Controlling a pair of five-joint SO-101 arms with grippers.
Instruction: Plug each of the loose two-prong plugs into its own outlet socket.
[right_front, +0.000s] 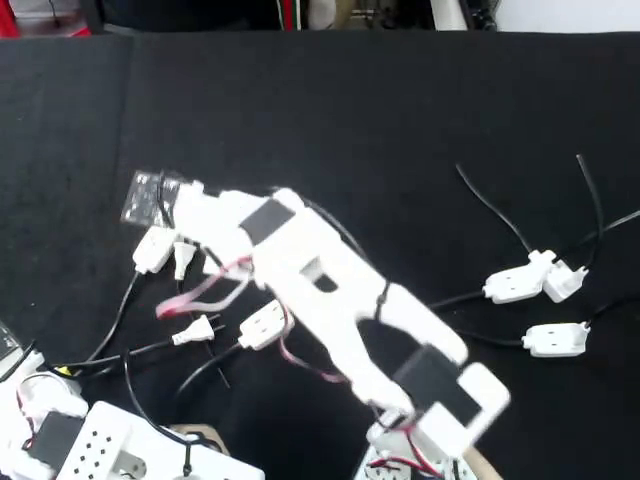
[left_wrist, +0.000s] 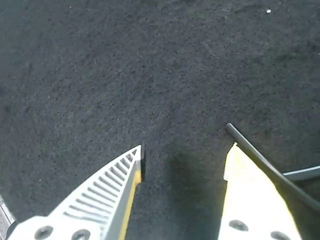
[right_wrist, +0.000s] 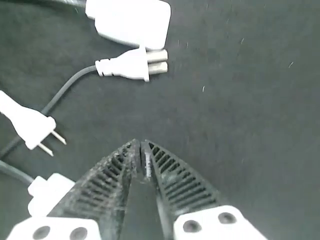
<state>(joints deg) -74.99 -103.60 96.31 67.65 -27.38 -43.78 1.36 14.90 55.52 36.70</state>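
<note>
Saw one plug (right_front: 192, 332) loose at lower left of the high view, near a socket (right_front: 263, 325); a second plug (right_front: 182, 258) higher up, just beside another socket (right_front: 153, 250). Found right gripper (right_wrist: 142, 145) clenched on nothing near both plugs, left gripper (left_wrist: 186, 148) released over black cloth (left_wrist: 125, 75), beside a cable (left_wrist: 265, 165).
</note>
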